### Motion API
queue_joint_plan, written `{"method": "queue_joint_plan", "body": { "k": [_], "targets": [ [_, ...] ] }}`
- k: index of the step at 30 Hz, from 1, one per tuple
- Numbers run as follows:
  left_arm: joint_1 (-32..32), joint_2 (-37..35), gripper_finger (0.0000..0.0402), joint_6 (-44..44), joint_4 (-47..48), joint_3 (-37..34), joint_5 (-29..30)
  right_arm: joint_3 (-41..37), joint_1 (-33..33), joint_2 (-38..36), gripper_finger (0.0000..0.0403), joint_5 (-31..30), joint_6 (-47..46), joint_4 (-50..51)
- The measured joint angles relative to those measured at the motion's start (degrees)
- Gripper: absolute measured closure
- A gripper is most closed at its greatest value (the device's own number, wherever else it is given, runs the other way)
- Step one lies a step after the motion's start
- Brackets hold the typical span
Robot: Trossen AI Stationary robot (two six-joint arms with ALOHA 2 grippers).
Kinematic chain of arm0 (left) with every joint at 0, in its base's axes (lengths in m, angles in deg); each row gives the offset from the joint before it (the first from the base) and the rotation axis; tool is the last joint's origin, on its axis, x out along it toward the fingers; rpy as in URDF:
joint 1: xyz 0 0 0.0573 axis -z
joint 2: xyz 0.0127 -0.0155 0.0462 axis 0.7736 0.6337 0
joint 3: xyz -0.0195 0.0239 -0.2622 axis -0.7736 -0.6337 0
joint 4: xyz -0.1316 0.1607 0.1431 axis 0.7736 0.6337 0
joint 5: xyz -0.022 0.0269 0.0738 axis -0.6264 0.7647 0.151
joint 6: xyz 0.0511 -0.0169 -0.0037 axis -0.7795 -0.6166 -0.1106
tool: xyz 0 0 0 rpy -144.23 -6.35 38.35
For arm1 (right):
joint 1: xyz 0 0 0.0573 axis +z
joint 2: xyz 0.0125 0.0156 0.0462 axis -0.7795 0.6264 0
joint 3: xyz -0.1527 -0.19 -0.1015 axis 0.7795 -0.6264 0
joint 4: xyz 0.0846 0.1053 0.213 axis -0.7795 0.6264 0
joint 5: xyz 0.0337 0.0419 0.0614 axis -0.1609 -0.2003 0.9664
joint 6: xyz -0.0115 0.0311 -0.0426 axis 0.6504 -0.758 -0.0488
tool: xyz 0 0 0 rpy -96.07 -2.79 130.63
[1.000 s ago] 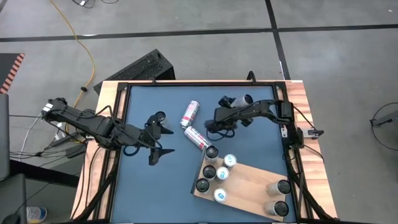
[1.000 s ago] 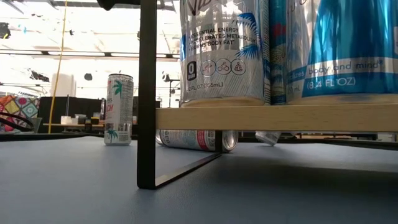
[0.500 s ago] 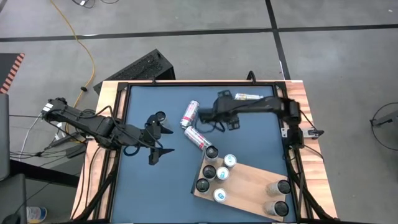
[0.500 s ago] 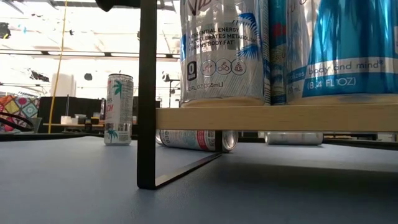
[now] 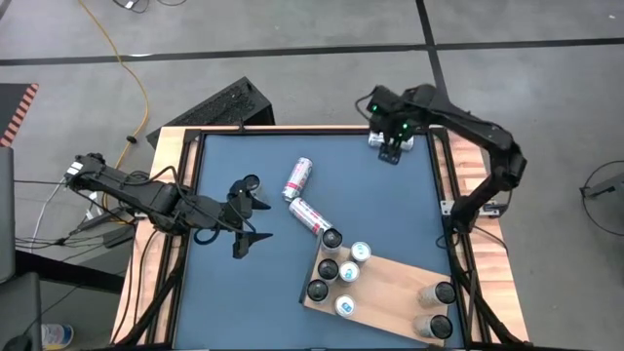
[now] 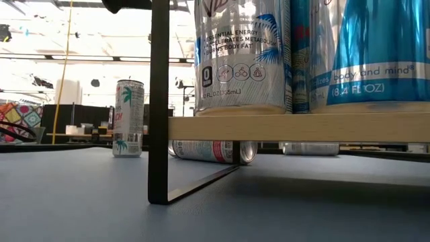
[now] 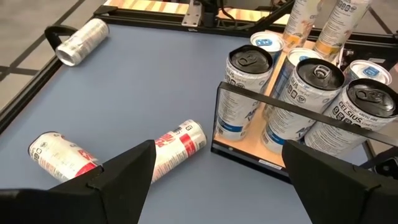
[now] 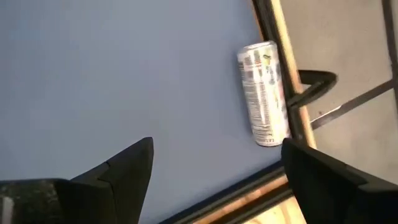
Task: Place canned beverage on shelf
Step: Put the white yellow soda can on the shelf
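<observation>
The shelf [image 5: 390,288], a light wooden board on black legs, stands at the near right and carries several upright cans [image 7: 305,93]. Two red-and-white cans [image 5: 297,177] [image 5: 307,214] are on the blue tabletop; the second lies by the shelf's far corner. A silver can [image 8: 264,93] lies on its side along the far edge frame, near the right corner. My right gripper [image 5: 392,151] hangs high above that can, pointing down, open and holding nothing. My left gripper [image 5: 249,219] stands open over the table's left part, facing the cans and the shelf.
A black frame [image 5: 292,132] rims the tabletop, with wooden borders [image 5: 468,156] outside it. In the low view the shelf's board [image 6: 295,126] sits on a black leg [image 6: 158,101], and one can [image 6: 211,151] lies beneath it. The two red-and-white cans lie between the arms.
My right gripper has risen over the table's far right part, rolling and tipping until it points down. The silver can, tilted a second ago in the low view, now lies flat by the far edge.
</observation>
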Motion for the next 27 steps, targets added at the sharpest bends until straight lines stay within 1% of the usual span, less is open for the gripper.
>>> {"method": "queue_joint_plan", "body": {
  "k": [4, 7, 17, 21, 23, 27],
  "targets": [
    [0.00, 0.00, 0.0065, 0.00, 0.00, -0.01, 0.99, 0.00, -5.14, 0.00, 0.0070, 0.40, 5.24, -0.18],
    [-0.02, 0.00, 0.0065, -0.02, -0.02, 0.01, 1.16, 0.00, -9.56, 0.39, 0.0070, 3.74, 7.62, -2.15],
    [-0.02, 0.11, 0.0065, -0.30, 0.02, -0.01, 1.05, 0.00, -21.48, 9.50, 0.0070, 4.46, 19.57, -6.28],
    [-0.06, 0.12, 0.0065, -1.48, 0.02, -0.01, 1.05, 0.00, -24.29, 13.70, 0.0070, 4.42, 21.60, -6.07],
    [-0.32, 0.11, 0.0065, -1.53, 0.00, -0.01, 1.04, 0.45, -24.84, 15.16, 0.0070, 2.35, 22.29, -7.55],
    [-1.23, 0.13, 0.0065, -1.53, 0.08, 0.00, 0.90, 4.67, -24.89, 16.86, 0.0070, 1.66, 22.84, -6.68]
  ]
}}
